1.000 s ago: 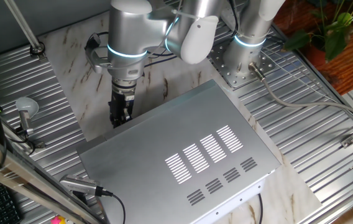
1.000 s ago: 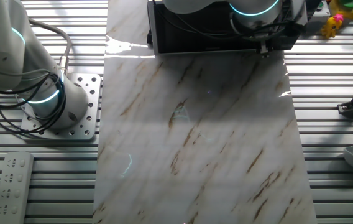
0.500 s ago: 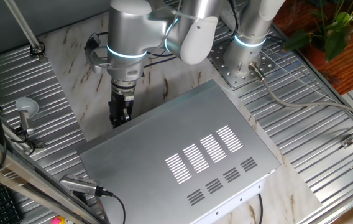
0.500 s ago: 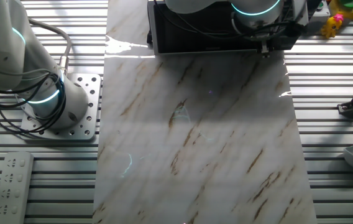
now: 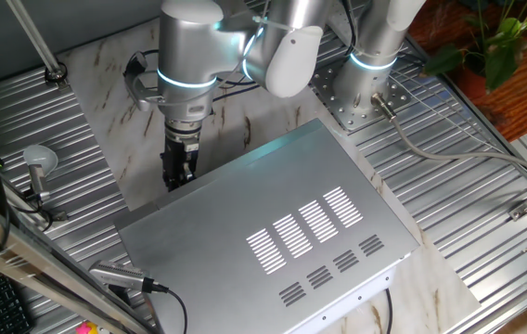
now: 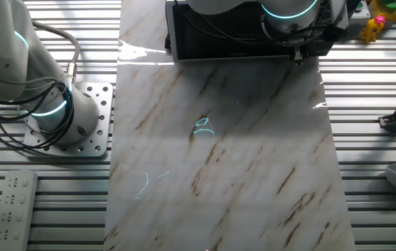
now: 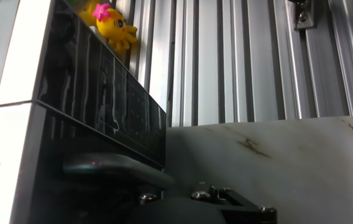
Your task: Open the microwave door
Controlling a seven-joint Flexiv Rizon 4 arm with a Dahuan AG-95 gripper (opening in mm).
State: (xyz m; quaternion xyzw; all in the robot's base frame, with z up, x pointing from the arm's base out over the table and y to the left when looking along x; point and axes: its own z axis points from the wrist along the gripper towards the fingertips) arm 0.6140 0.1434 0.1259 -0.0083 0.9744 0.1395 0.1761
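The microwave (image 5: 273,232) lies on the marble-patterned table top (image 6: 233,160), its slotted silver top panel filling the middle of one fixed view. From that side I cannot see its front at all. The other fixed view gives me the opposite: only the dark front face at the far end of the table top, partly covered by my arm. The microwave door (image 7: 96,106) shows best in the hand view, a glossy black face with a pale outer edge running up the left of the frame, and it looks flush with the box.

My gripper (image 5: 178,167) hangs from the silver wrist just beside the microwave's front edge, pointing down at the table top. I cannot tell whether its fingers are spread or pressed together: one fixed view shows only a dark block, and the hand view shows a rounded grey part low against the door, blurred.

The hand view catches a yellow toy with a pink flower (image 7: 114,26) on the ribbed metal deck beyond the microwave. The other fixed view alone shows a white power strip (image 6: 8,206) beside the arm's base (image 6: 58,118).
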